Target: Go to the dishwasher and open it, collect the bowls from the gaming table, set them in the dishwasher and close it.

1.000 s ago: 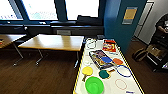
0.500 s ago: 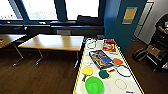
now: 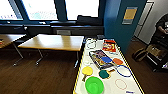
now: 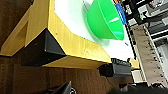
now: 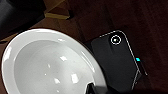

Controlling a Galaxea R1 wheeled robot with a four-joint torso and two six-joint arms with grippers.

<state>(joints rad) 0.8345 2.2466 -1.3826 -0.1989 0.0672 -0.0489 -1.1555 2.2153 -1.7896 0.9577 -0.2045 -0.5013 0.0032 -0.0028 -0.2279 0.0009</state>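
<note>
Green plastic bowl (image 3: 94, 85), round and glossy, sits at the near end of the white-topped gaming table (image 3: 110, 86), wood-edged with dark corner brackets. Left wrist view: same bowl (image 4: 106, 20) near the table corner. White glossy ceramic bowl (image 5: 47, 65) looms large in the right wrist view, over dark wood floor (image 5: 140, 20); grip state of either claw cannot be told. Yellow disc (image 3: 87, 70), blue ring (image 3: 124, 70), game box (image 3: 101, 58) lie further along.
</note>
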